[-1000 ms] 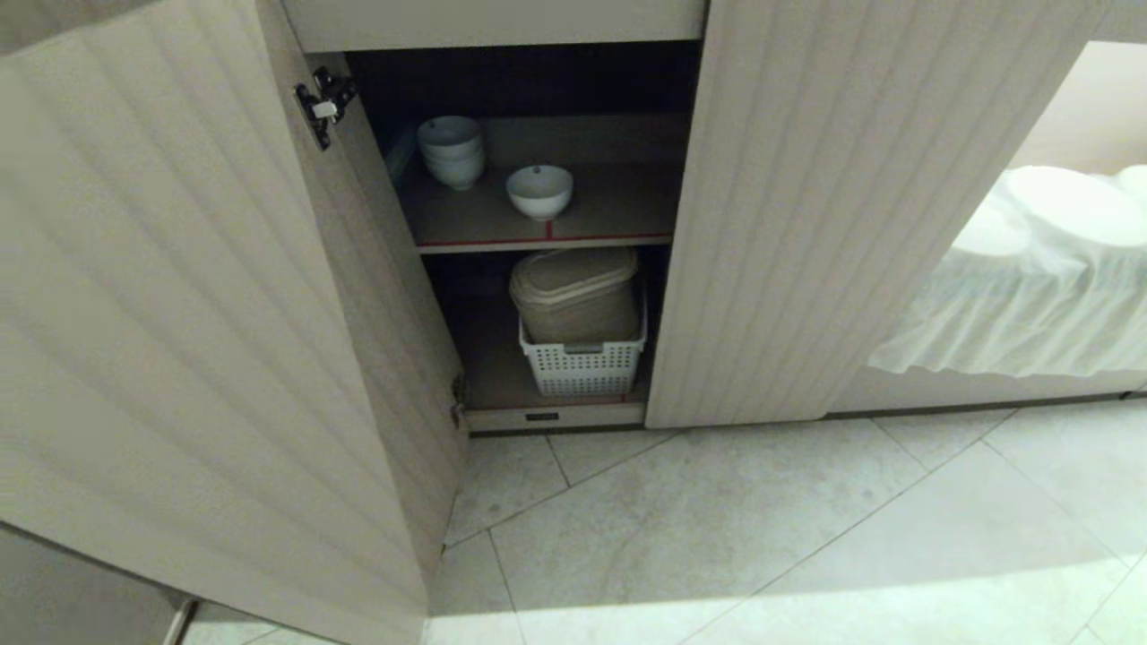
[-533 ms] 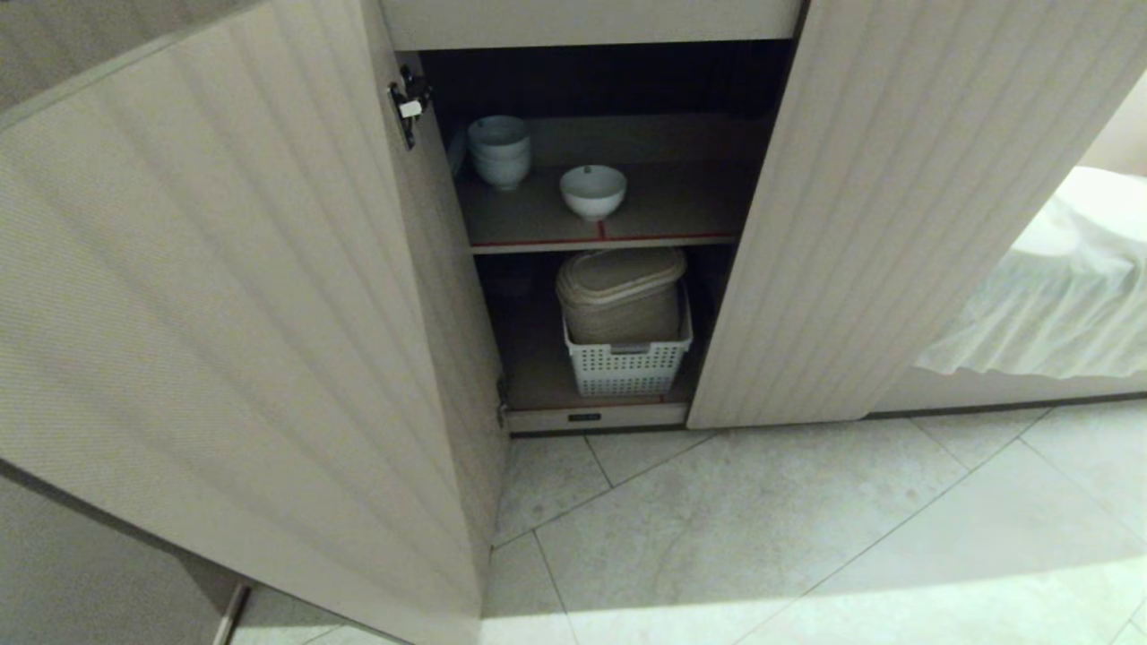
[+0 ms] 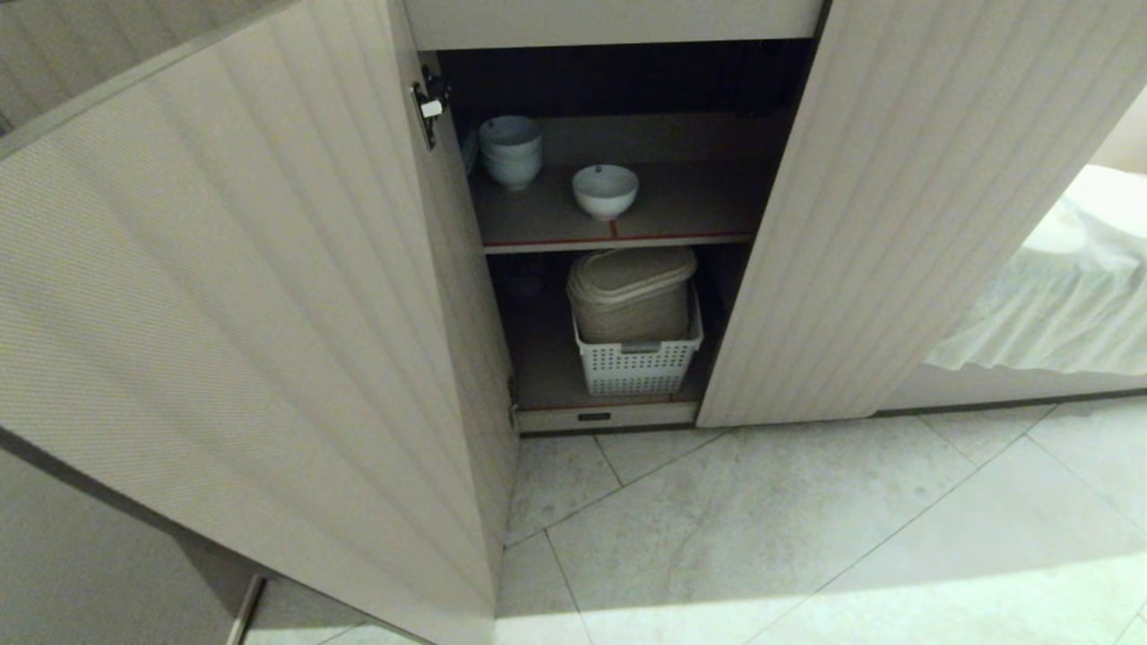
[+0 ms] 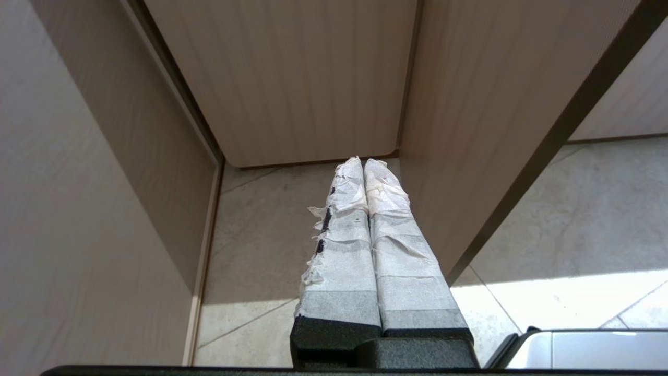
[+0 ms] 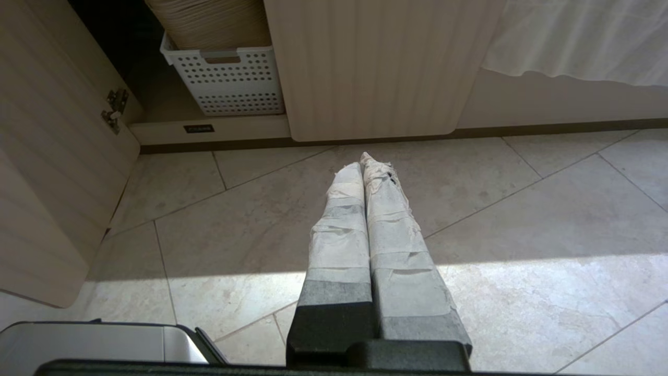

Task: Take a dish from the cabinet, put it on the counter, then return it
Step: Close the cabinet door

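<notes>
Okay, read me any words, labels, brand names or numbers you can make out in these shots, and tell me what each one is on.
No text can be read here.
Small dark label on the cabinet's bottom front rail, below the white basket: too small and blurred to read in either the head or the right wrist view.
The dish, the stacked bowls and the beige bin: no markings visible.

You are in a home kitchen: a low cabinet [image 3: 905, 206] with pale fluted doors stands open on a pale tiled floor [image 3: 806, 537]. Its upper shelf [image 3: 681, 202] holds a white bowl [image 3: 606, 191] and stacked bowls [image 3: 511, 152]; below, a white slotted basket [image 3: 638, 363] carries a beige lidded container [image 3: 632, 291].
</notes>
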Controlling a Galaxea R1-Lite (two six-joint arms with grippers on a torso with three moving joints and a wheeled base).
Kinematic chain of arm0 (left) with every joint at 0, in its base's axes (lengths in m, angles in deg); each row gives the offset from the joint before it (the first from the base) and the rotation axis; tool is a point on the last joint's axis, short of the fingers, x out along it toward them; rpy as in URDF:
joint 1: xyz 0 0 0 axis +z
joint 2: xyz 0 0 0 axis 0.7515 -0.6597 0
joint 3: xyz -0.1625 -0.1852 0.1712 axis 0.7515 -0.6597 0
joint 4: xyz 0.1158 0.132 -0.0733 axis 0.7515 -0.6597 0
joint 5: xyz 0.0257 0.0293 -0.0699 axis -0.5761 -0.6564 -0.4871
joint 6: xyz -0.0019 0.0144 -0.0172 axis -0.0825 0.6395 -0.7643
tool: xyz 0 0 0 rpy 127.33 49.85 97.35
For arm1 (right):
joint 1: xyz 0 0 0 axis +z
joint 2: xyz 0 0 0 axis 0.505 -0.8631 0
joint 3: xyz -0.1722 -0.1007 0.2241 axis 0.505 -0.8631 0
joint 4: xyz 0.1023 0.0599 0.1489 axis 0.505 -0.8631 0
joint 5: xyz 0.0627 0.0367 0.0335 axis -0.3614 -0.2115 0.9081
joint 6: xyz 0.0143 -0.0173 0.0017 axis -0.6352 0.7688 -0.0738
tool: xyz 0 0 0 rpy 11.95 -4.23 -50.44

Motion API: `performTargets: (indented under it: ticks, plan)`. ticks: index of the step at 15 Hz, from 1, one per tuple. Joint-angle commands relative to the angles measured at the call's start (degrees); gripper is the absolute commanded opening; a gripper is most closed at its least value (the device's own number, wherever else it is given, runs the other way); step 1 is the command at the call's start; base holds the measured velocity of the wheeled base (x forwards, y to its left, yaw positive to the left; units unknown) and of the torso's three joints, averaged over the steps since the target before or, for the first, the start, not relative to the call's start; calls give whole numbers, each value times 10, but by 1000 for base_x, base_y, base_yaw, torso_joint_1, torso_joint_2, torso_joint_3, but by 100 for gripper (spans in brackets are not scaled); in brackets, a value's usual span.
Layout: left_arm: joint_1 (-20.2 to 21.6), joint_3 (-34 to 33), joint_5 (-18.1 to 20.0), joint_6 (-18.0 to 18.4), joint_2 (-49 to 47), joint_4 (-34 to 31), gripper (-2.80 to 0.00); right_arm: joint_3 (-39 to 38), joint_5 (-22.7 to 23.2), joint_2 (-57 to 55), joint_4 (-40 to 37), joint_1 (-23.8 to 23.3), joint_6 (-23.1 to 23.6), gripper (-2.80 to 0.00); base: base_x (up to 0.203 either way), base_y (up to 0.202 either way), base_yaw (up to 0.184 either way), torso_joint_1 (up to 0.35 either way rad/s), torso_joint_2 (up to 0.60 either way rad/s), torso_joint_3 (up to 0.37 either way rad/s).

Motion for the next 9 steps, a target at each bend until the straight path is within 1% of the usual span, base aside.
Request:
performTargets:
  ticks: [1, 8, 9]
  plan:
    - [0, 0, 0, 0, 0, 0, -280, 0, 0, 0, 0, 1, 0, -280, 0, 0, 0, 0, 0, 0]
    - [0, 3, 3, 2, 0, -8, -280, 0, 0, 0, 0, 1, 0, -280, 0, 0, 0, 0, 0, 0]
    - [0, 3, 4, 8, 0, -8, -280, 0, 0, 0, 0, 0, 0, -280, 0, 0, 0, 0, 0, 0]
